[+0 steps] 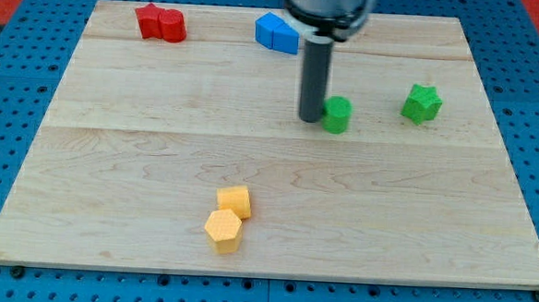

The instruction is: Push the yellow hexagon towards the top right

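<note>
Nearest the camera, the yellow hexagon (223, 230) is sitting on the wooden desk (109, 207), a little left of centre and close to the near edge. A second yellow block (234, 202) is lying just behind it and slightly to its right, the two touching or nearly so. Farther back, right of centre, my tip (309, 120) is resting on the desk just to the left of a small green block (336, 115), touching it or almost touching; I cannot tell which. My tip is standing well apart from the yellow hexagon. The rod is carrying no jaws, so there is nothing spread or pressed together to report. Another green block (422, 103), star-like in outline, is sitting farther right. At the far edge, a blue block (277, 32) is lying beside the rod's upper part, and a red block (161, 22) is sitting far left.
</note>
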Controlling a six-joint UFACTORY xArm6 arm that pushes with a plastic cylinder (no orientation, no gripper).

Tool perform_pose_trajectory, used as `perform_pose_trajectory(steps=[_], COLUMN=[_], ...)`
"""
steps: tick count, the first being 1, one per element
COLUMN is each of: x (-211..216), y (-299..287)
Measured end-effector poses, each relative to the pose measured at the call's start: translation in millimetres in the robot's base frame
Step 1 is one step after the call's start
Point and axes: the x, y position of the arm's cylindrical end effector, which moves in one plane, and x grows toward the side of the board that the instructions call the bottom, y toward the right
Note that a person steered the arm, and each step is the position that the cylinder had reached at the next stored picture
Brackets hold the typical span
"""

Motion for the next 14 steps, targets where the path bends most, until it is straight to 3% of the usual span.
perform_pose_trajectory(steps=[2, 3, 5, 11, 14], x=[58, 136, 207, 197, 144], y=[37, 31, -29, -144, -114])
